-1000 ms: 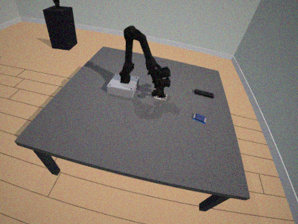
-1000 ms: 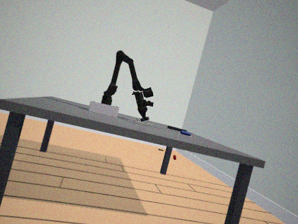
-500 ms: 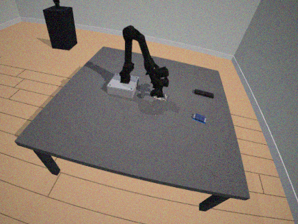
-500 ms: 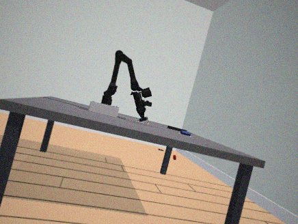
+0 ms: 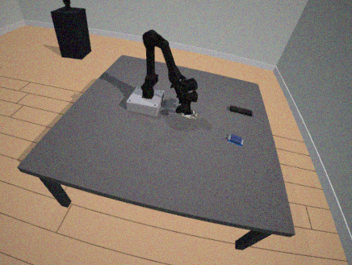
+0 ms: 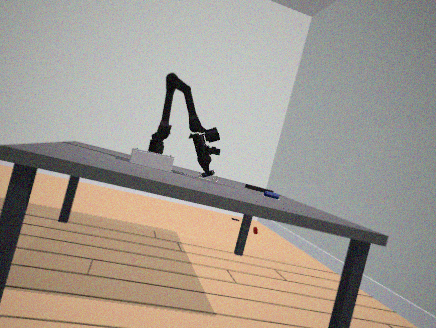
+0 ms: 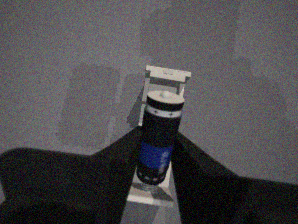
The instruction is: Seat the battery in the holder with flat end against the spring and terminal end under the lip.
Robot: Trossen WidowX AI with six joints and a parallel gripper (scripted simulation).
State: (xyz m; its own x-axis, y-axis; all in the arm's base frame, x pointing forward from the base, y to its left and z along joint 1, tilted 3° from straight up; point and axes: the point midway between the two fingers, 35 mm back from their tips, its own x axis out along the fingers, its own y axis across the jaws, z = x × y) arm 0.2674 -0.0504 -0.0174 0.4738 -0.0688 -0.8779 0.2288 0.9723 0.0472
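The battery, black with a blue band, is between the fingers of my gripper, which is shut on it. The white holder lies on the table under the gripper. In the wrist view the terminal end points toward the holder's lip end and its face shows, so the battery looks tilted, terminal end up. Its flat end is near the spring, which is partly hidden. The battery lies roughly in line with the holder. Whether it touches the holder floor cannot be told.
On the grey table a black bar and a blue object lie beyond the gripper, on the side away from the arm's pale base box. A small red thing shows below the table.
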